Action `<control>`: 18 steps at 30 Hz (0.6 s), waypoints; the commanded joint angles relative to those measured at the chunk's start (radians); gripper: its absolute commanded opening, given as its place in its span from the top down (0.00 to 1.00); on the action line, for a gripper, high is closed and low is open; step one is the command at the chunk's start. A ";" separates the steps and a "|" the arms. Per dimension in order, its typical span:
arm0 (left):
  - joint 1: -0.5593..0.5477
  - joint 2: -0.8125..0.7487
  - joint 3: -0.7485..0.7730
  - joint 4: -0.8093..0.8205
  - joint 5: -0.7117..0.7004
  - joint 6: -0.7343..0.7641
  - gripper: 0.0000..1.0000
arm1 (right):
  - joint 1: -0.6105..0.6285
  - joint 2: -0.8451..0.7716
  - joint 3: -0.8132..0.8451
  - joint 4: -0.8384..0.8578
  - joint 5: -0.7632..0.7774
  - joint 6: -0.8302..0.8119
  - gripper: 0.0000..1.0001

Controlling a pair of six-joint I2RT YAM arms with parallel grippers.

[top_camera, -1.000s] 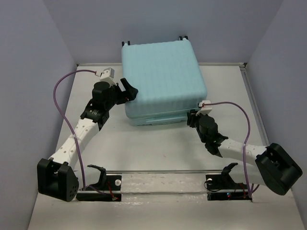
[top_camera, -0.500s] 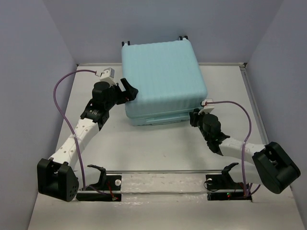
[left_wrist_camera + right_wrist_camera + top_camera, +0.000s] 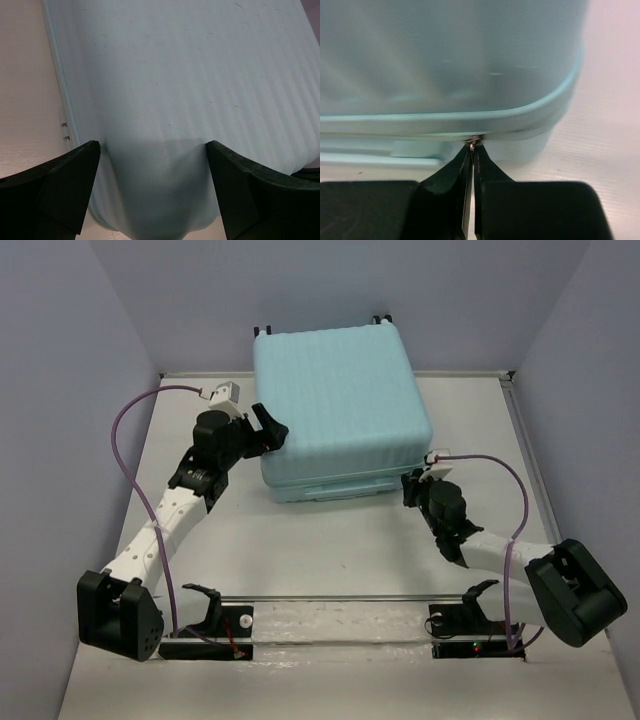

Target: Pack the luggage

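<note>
The luggage (image 3: 340,400) is a pale mint-blue ribbed suitcase lying flat at the back of the table, lid down. My left gripper (image 3: 268,430) is open, and its fingers straddle the near left corner of the shell (image 3: 190,75) from above. At the front right corner my right gripper (image 3: 410,482) sits against the seam between the two shells (image 3: 445,120). Its jaws (image 3: 472,146) are shut on a small metal zipper pull (image 3: 474,141) at that seam.
Two wheels (image 3: 262,330) stick out at the suitcase's far side, close to the back wall. Side walls enclose the table. A metal rail (image 3: 340,598) runs between the arm bases at the near edge. Purple cables (image 3: 130,440) loop off both wrists.
The right gripper has closed from partly open to shut on the zipper pull and has turned slightly. The left arm and the suitcase have stayed put.
</note>
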 commanded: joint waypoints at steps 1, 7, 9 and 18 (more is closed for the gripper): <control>-0.061 0.000 -0.031 -0.040 0.068 -0.020 0.04 | 0.108 -0.044 0.049 0.082 -0.085 0.057 0.93; -0.109 0.023 -0.020 0.001 0.097 -0.066 0.04 | 0.540 0.102 0.239 -0.110 0.027 0.066 0.93; -0.129 0.023 -0.015 0.010 0.099 -0.080 0.05 | 0.641 0.183 0.340 -0.128 0.032 0.090 0.93; -0.149 -0.040 -0.008 -0.013 0.120 -0.094 0.05 | 0.791 0.519 0.589 -0.021 -0.011 0.104 0.93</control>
